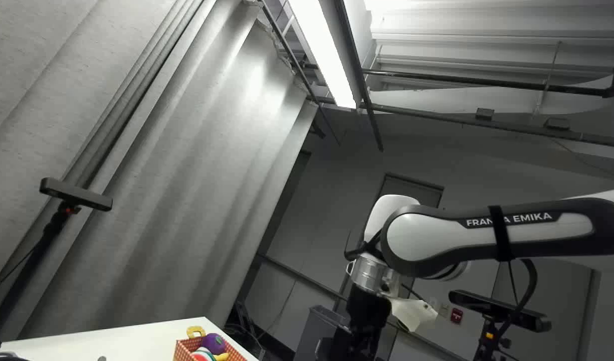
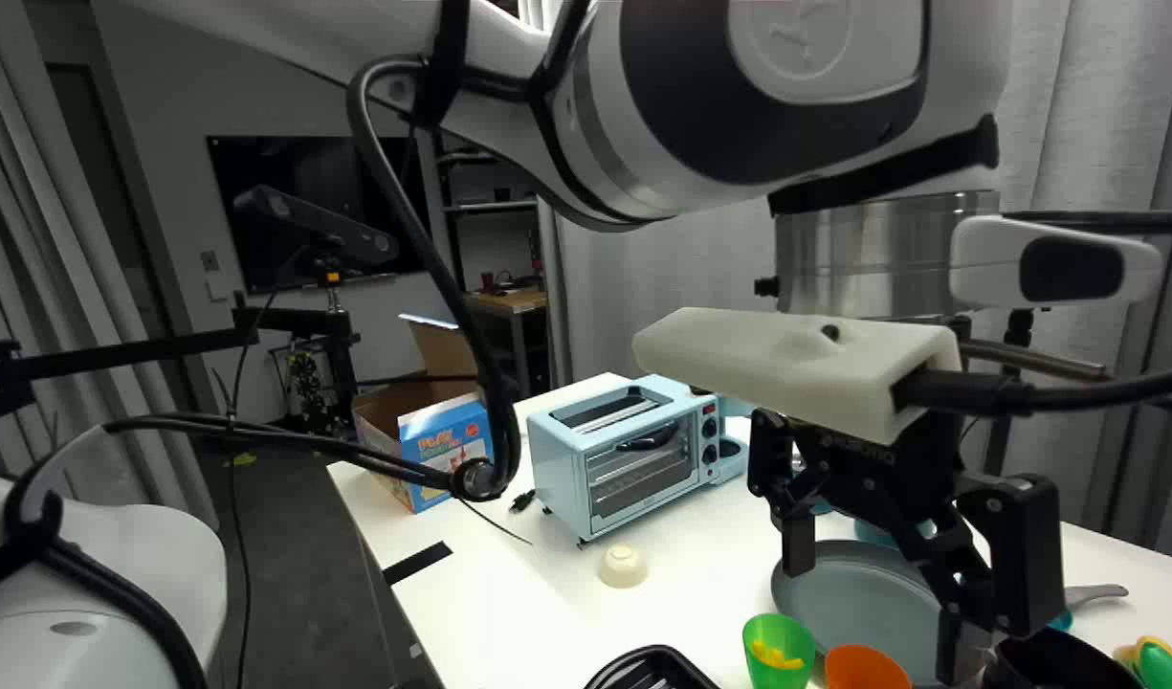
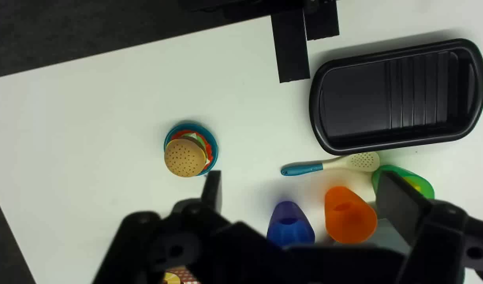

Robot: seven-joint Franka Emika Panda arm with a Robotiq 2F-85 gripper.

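Note:
My gripper point(image 3: 306, 193) is open and holds nothing, its fingers wide apart above the white table. It also shows open in an exterior view point(image 2: 877, 598), and in an exterior view its black body point(image 1: 364, 321) is cut off below. In the wrist view a blue cup point(image 3: 290, 227) and an orange cup point(image 3: 349, 217) lie between the fingers, lower down. A green cup point(image 3: 420, 183) with yellow pieces is partly behind the right finger. A spoon with a teal handle point(image 3: 302, 169) lies beyond. A toy burger point(image 3: 185, 157) on a teal plate point(image 3: 213, 146) is near the left finger.
A black pan point(image 3: 355, 98) and a black bracket point(image 3: 290, 51) are at the table edge. A blue toaster oven point(image 2: 633, 459), cardboard box point(image 2: 442, 450), cream bowl point(image 2: 624, 566) and grey plate point(image 2: 834, 598) stand on the table. A checked basket point(image 1: 185, 346) holds toy food.

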